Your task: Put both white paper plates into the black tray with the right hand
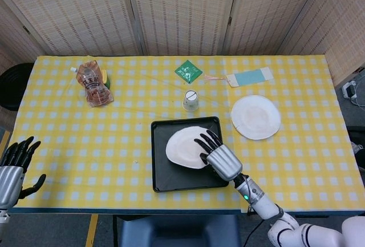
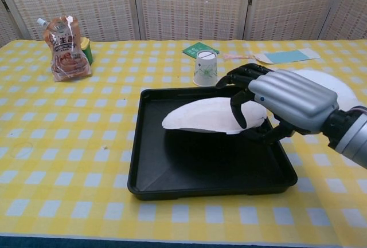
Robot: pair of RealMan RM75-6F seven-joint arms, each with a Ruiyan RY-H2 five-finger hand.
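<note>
While above the black tray (image 2: 150, 176), right hand (image 2: 275, 102) grips plate (image 2: 200, 117)

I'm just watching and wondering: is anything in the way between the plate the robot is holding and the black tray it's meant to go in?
Nothing visible is. The right hand holds the white paper plate just above the black tray, whose floor underneath is bare. The paper cup stands outside the tray, beyond its far rim.
</note>
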